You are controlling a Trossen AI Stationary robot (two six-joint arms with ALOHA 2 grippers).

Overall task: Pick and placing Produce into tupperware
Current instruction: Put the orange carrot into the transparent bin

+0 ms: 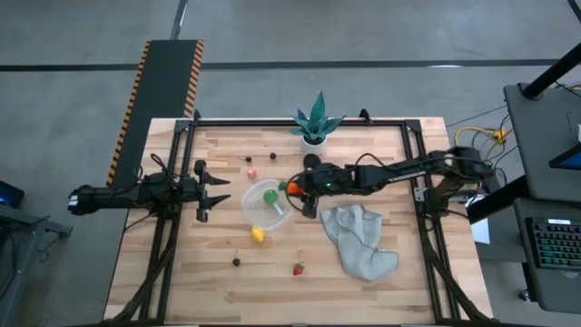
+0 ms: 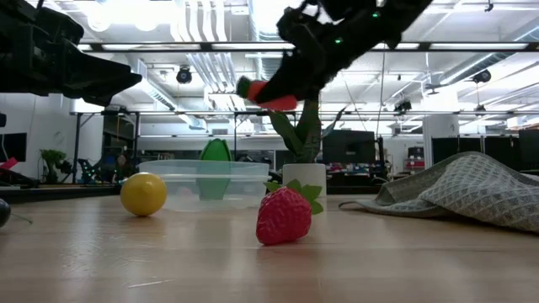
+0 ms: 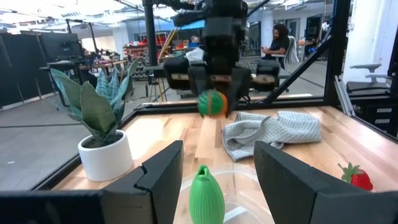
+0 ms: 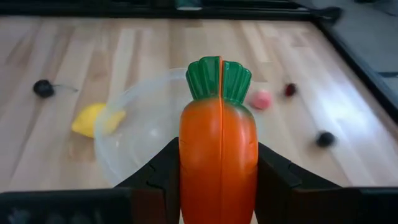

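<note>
The tupperware (image 1: 266, 207), a round clear container, stands mid-table with a green toy vegetable (image 1: 270, 193) inside it. My right gripper (image 1: 300, 188) reaches in from the table's right and is shut on an orange toy carrot (image 4: 219, 143) in the air by the container's right rim. More produce lies on the wood: a yellow lemon (image 1: 258, 234), a strawberry (image 1: 298, 268), a pink piece (image 1: 252, 172) and small dark pieces (image 1: 236, 262). My left gripper (image 1: 218, 189) waits open at the table's left, pointing at the container. My right gripper pinches the carrot's orange body (image 4: 186, 162) between its two fingers (image 4: 163, 180), one on each side. The fingers come from the table's right, slanting down, and lie along the carrot. The green leafy end (image 4: 219, 78) points ahead past the fingertips. The carrot (image 2: 268, 94) is lifted clear of the table.
A spiky green plant in a white pot (image 1: 315, 127) stands at the far edge, just behind my right gripper. A crumpled grey cloth (image 1: 360, 238) lies right of the container. A black frame (image 1: 418, 163) borders the tabletop.
</note>
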